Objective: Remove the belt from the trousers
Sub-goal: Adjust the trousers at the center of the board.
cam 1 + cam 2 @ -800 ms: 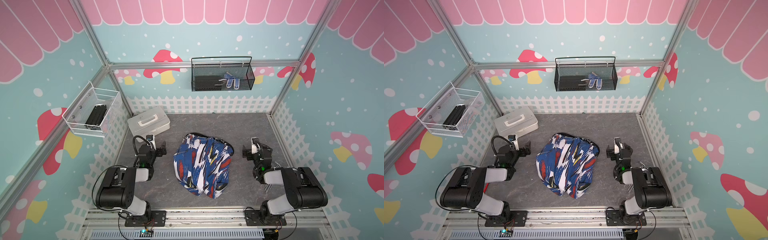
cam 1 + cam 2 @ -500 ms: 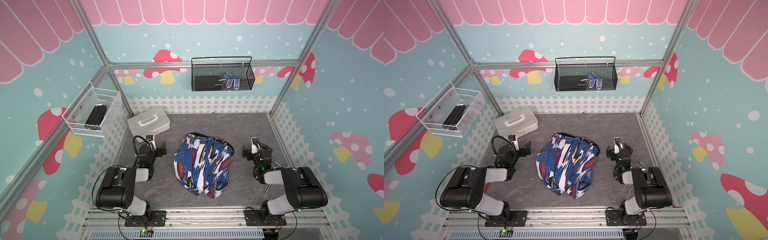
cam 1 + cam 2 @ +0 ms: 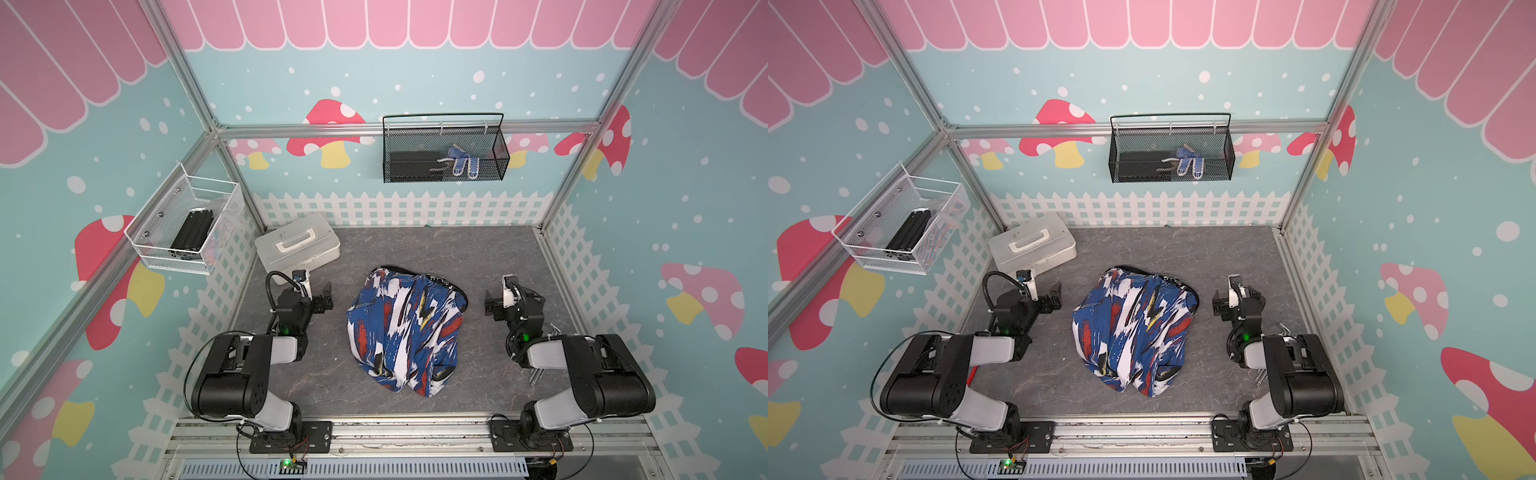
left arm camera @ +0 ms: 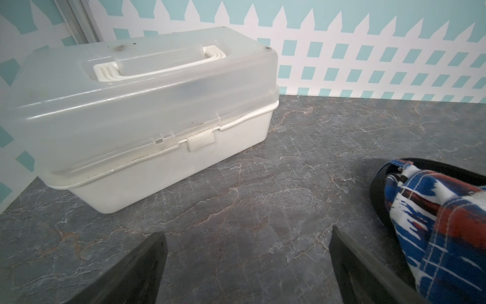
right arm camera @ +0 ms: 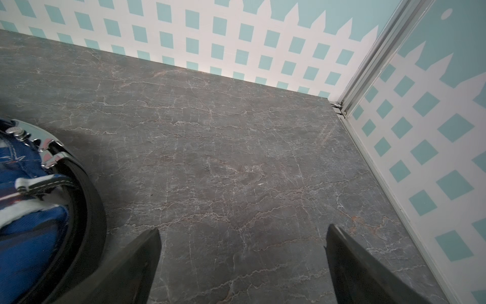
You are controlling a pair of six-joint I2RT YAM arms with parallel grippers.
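Left wrist — belt [image 4: 377, 202] around trousers [image 4: 434, 223], white box [image 4: 147, 136]

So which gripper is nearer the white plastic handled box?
Left. The left gripper is close by the white plastic box; the right gripper is across the blue-patterned cloth trousers.

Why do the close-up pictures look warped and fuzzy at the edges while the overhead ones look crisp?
In both top views the light is even and the trousers look sharp; in the left wrist view the wide lens bulges the white box; in the right wrist view the near belt is soft and its buckle glints.
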